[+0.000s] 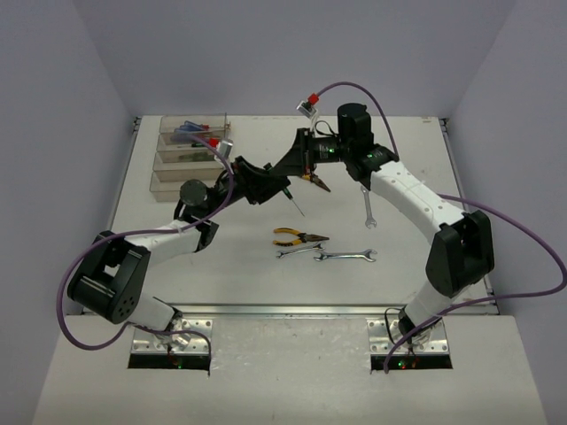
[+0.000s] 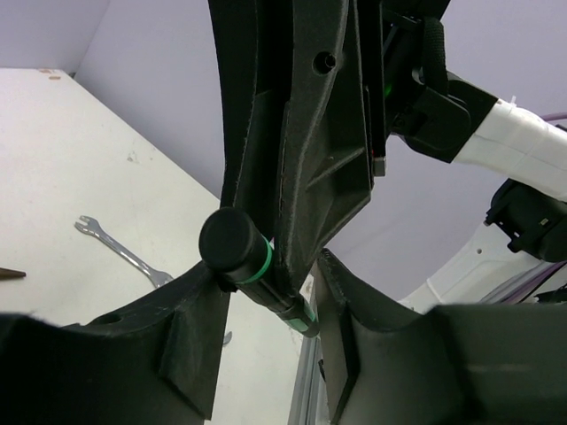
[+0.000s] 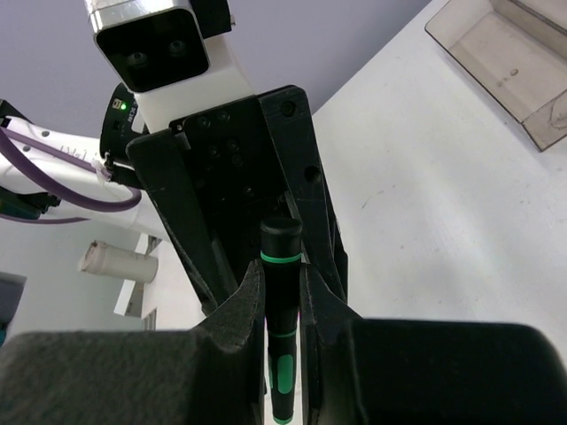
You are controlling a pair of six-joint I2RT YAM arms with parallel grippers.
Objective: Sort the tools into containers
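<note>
The black-green screwdriver is clamped between the closed fingers of the right gripper. It is held in the air above the middle of the table, to the right of the containers. The left gripper is partly open around the handle cap; whether it grips it as well is unclear, as pad contact is partly hidden. Small printing on a white arm link cannot be read. Yellow-handled pliers and an open-end wrench are left on the table

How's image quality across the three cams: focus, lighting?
Top external: even light, soft shadows, all sharp. Left wrist: left gripper fingers dark and blurred, screwdriver cap sharper. Right wrist: right gripper fingers blurred at the bottom, screwdriver handle crisp.
</note>
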